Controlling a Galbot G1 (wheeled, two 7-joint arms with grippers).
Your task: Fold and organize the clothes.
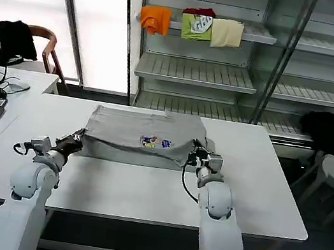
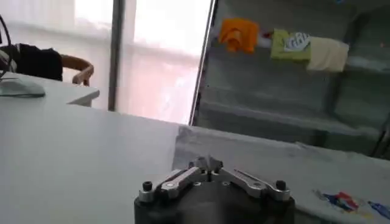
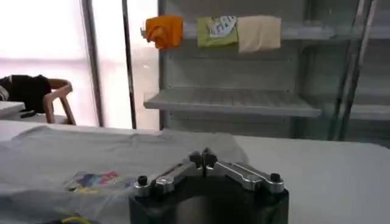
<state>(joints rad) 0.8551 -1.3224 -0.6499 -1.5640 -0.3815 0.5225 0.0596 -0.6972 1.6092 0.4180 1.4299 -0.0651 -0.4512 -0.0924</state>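
We start at the left gripper (image 1: 77, 140), down at the near left corner of the grey shirt (image 1: 145, 135); in its wrist view the fingertips (image 2: 207, 163) are pressed together, with cloth just beyond them. Over to the right gripper (image 1: 199, 154), at the near right corner of the same shirt, its fingers (image 3: 203, 159) also clenched tip to tip, cloth lying right beside them.

Moving outward, we have the white table (image 1: 143, 189) with a broad bare strip between the shirt's near edge and the table's front edge, and bare surface on either side. The shirt's far edge sits close to the table's back edge, with the shelving (image 1: 196, 72) behind.

The shirt lies in a rough rectangle with its near part lifted off the table between the grippers, light grey and soft, near hem slightly rumpled, a small multicoloured print (image 1: 155, 142) facing up near the middle.
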